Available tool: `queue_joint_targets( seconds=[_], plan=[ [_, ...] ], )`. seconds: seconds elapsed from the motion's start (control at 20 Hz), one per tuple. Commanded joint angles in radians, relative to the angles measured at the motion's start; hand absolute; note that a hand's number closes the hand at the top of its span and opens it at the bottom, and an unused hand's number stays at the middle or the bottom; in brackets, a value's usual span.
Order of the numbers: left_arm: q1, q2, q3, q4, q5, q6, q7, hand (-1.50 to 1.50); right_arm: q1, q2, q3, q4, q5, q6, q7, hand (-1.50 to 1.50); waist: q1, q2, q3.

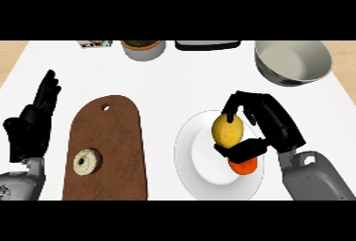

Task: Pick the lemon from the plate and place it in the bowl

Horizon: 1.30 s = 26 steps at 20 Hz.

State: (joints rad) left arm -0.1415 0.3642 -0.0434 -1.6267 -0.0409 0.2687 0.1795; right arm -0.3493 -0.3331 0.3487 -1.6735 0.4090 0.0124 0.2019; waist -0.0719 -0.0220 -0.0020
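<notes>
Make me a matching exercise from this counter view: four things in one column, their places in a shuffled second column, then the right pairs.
Things:
1. lemon
2. bowl
3. doughnut
4. left hand

Places:
A. on the brown cutting board
B. far right of the counter, holding nothing
C. open, fingers up, at the view's left edge
D. over the white plate, in the right hand

Pairs: 1-D, 2-B, 3-A, 4-C

Lighting: bright, even, diffuse; no single source evident. White worktop (173,80) reads uniformly pale, no glare patches. Shadows faint and soft: thin dark rim along the cutting board (111,141) edge, slight shading under the plate (198,174) rim. Bowl (292,62) interior grades light to grey toward its near wall. Black hands show almost no surface detail. Perspective widens toward the lower edge.
</notes>
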Motion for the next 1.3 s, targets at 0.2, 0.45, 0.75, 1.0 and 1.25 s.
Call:
queue_joint_targets(
  seconds=[0.2,0.45,0.75,1.0,1.25],
  plan=[
    [-0.076,-0.044,-0.032,0.004,-0.018,-0.033,0.023,0.0,0.025,-0.062,-0.253,-0.096,-0.071,0.006,0.107,1.5,0.067,0.022,0.002],
    [-0.038,-0.057,-0.025,-0.001,-0.039,-0.036,-0.011,0.0,-0.118,-0.062,-0.381,0.146,-0.091,-0.021,0.009,1.5,0.081,0.024,0.002],
    [-0.075,-0.062,-0.012,0.065,-0.032,-0.062,-0.043,0.0,-0.266,-0.16,-0.517,0.503,-0.087,-0.056,-0.238,1.5,0.093,0.031,0.002],
    [-0.107,-0.064,-0.014,0.089,-0.043,-0.073,-0.053,0.0,-0.377,-0.215,-0.544,0.795,0.009,-0.162,-0.419,1.5,0.109,0.039,0.003],
    [-0.129,-0.066,-0.015,0.057,-0.038,-0.082,-0.007,0.0,-0.416,-0.263,-0.549,1.013,0.126,-0.323,-0.535,1.5,0.128,0.046,0.005]
  ],
)
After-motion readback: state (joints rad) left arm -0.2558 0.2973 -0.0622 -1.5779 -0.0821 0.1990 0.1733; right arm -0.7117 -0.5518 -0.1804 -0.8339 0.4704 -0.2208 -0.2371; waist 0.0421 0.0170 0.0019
